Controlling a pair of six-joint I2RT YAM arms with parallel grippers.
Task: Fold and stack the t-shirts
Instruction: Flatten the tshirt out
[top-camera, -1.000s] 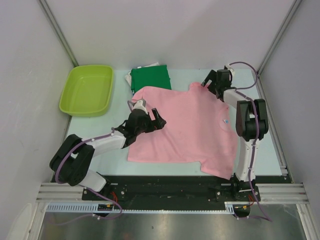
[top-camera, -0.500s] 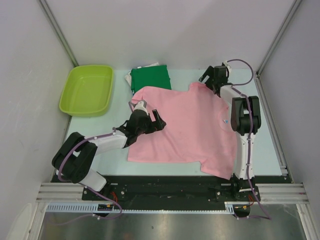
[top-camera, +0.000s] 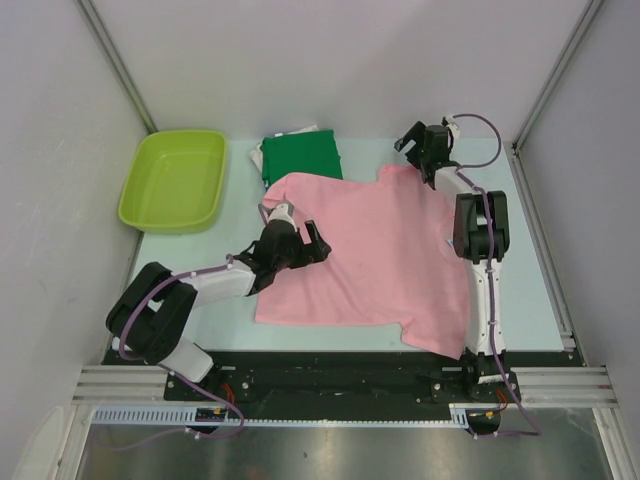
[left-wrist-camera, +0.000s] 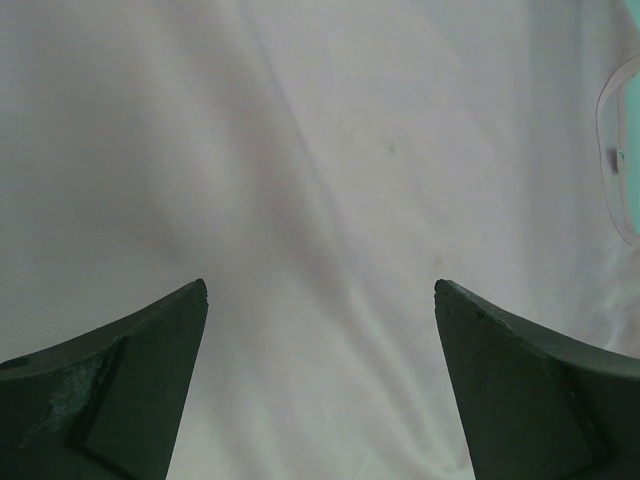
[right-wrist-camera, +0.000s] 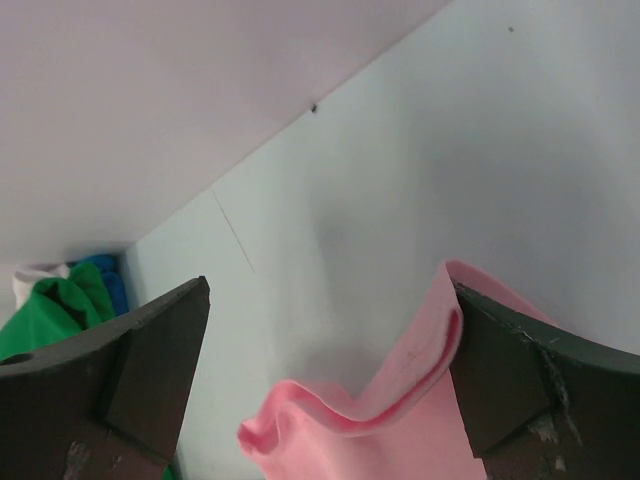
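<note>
Across the pale surface (top-camera: 540, 290), the pink t-shirt (top-camera: 380, 250) lies spread flat, collar toward the right arm. At the far left corner stands the lime tub (top-camera: 135, 200); every shirt lies outside it. Just beside it, a folded green t-shirt (top-camera: 300, 158) tops a blue shirt (right-wrist-camera: 108, 280). The left hand (top-camera: 300, 226) is released over the pink cloth. The right hand (top-camera: 413, 155) is released too, straddling the far sleeve.

Bright, diffuse, even light, faint soft shadows, sharp overview (wrist views paler, slightly soft)
</note>
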